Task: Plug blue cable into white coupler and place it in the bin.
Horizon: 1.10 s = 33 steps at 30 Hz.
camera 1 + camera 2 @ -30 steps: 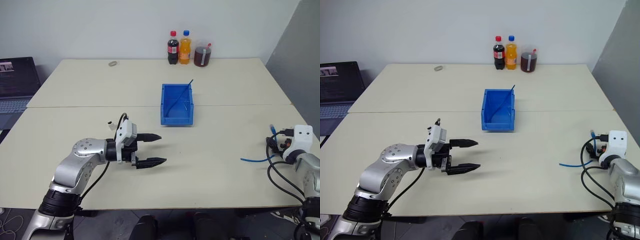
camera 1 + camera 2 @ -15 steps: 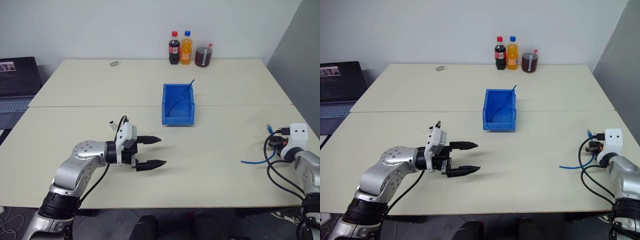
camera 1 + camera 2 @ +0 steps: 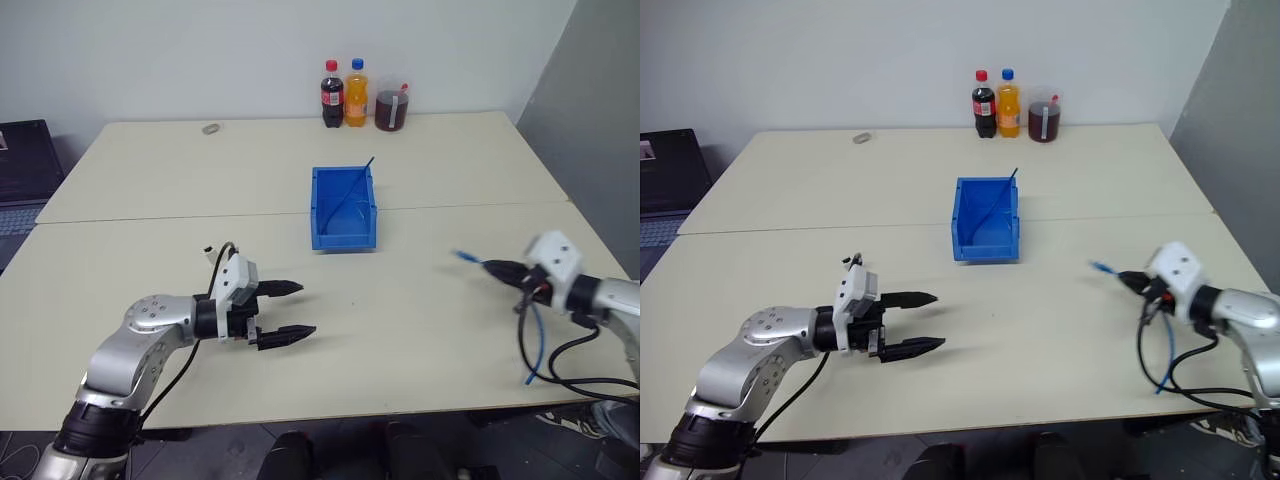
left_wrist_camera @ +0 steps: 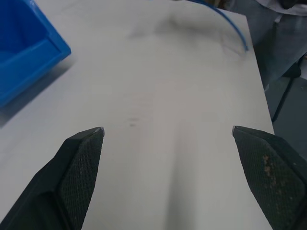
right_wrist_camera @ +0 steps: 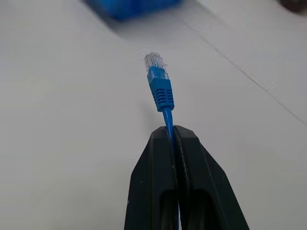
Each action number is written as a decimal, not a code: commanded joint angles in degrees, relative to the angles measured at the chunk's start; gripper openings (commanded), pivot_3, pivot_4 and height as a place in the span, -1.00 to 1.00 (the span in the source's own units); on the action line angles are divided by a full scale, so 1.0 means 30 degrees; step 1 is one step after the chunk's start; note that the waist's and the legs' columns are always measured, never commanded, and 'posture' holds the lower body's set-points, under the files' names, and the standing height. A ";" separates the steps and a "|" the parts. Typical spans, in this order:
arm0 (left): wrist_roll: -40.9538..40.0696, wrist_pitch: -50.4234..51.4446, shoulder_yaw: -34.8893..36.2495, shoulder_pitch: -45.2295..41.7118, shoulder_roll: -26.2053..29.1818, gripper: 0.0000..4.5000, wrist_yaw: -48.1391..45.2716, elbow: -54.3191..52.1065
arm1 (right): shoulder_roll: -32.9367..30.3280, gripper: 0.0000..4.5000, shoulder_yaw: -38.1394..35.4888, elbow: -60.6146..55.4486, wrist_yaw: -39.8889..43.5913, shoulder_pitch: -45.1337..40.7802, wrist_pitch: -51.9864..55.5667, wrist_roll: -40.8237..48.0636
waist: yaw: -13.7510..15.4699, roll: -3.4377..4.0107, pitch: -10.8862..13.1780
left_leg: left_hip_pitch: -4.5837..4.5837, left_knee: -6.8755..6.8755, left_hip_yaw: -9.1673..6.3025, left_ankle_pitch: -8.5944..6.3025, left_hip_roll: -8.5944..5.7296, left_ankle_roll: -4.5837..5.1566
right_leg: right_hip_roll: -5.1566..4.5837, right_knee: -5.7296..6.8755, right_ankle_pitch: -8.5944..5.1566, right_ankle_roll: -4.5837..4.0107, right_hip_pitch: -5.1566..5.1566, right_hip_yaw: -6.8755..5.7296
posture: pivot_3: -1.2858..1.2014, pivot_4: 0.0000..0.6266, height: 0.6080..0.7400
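Above the table's right side, the right gripper (image 5: 171,136) pinches the cable (image 5: 159,88), plug forward — left gripper (image 3: 288,311) gapes empty. Coupler spotted just behind the left gripper; plugging and the bin (image 3: 343,237) remain.

A pale beige desk (image 3: 150,180), made of two tops joined along a seam, stands against a plain white wall (image 3: 180,50). A grey partition (image 3: 590,110) rises at the right. A dark laptop (image 3: 25,160) sits at the left.
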 commanded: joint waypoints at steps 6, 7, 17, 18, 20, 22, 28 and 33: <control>0.0715 -0.0714 0.1109 0.1472 0.0646 1.00 0.0630 -0.0079 | 0.5051 -0.99 0.7581 0.1677 0.1589 -0.5574 -0.1825 -0.3424 | 0.0217 -0.0129 0.0136 | -0.0012 0.0012 0.0006 0.0002 0.0021 -0.0004 | 0.0026 -0.0003 0.0023 -0.0035 -0.0021 0.0002 | 0.03 -0.52 1.00; 0.0733 -0.0726 0.1154 0.1511 0.0636 1.00 0.0659 -0.0088 | 0.5491 -0.99 0.7939 0.2027 0.1729 -0.5891 -0.1800 -0.3527 | 0.0261 -0.0132 0.0138 | -0.0019 0.0011 0.0005 0.0002 0.0022 -0.0005 | 0.0025 -0.0001 0.0025 -0.0039 -0.0033 0.0004 | 0.03 -0.52 1.00; 0.0807 -0.0762 0.1348 0.2067 0.0654 1.00 0.0919 -0.0372 | 0.7959 -0.89 0.9707 0.6025 0.1607 -0.7561 -0.2888 -0.5486 | 0.0510 -0.0130 0.0139 | -0.0087 -0.0001 0.0010 -0.0003 0.0010 -0.0012 | -0.0009 0.0008 0.0041 -0.0064 -0.0117 -0.0004 | 0.03 -0.52 1.00; 0.0823 -0.0779 0.1342 0.2104 0.0652 1.00 0.0914 -0.0357 | 0.7969 -0.78 0.9644 0.6037 0.1697 -0.7550 -0.2880 -0.5510 | 0.0506 -0.0130 0.0139 | -0.0082 -0.0001 0.0012 -0.0003 0.0012 -0.0011 | -0.0004 0.0015 0.0043 -0.0067 -0.0118 -0.0003 | 0.03 -0.52 1.00; 0.0873 -0.0834 0.1310 0.2129 0.0640 1.00 0.0895 -0.0259 | 0.7980 -0.59 0.9321 0.5769 0.1791 -0.7456 -0.2480 -0.5356 | 0.0505 -0.0129 0.0140 | -0.0083 -0.0001 0.0013 -0.0003 0.0015 -0.0011 | 0.0002 0.0017 0.0044 -0.0069 -0.0120 -0.0003 | 0.03 -0.52 1.00; 0.0921 -0.0870 0.1243 0.2064 0.0615 1.00 0.0868 -0.0142 | 0.7737 -0.33 0.8969 0.5224 0.2041 -0.7293 -0.1953 -0.5112 | 0.0506 -0.0130 0.0140 | -0.0082 0.0001 0.0015 -0.0003 0.0015 -0.0011 | 0.0002 0.0017 0.0045 -0.0069 -0.0119 -0.0001 | 0.03 -0.52 1.00; 0.1244 -0.1005 0.0684 0.1243 0.0371 1.00 0.0763 0.0479 | 0.5108 0.35 0.7222 0.0514 0.4489 -0.5666 0.2544 -0.1899 | 0.0625 -0.0124 0.0144 | -0.0103 0.0009 -0.0005 -0.0003 -0.0004 -0.0011 | -0.0018 0.0012 0.0046 -0.0067 -0.0110 -0.0016 | 0.03 -0.52 1.00; 0.1896 -0.1423 -0.0178 0.0150 -0.0008 1.00 0.0498 0.1425 | 0.3644 0.66 0.5726 -0.2037 0.4069 -0.4335 0.4187 -0.0677 | 0.0506 -0.0124 0.0144 | -0.0096 0.0011 -0.0002 -0.0004 0.0007 -0.0009 | -0.0003 0.0018 0.0049 -0.0061 -0.0111 -0.0017 | 0.03 -0.52 1.00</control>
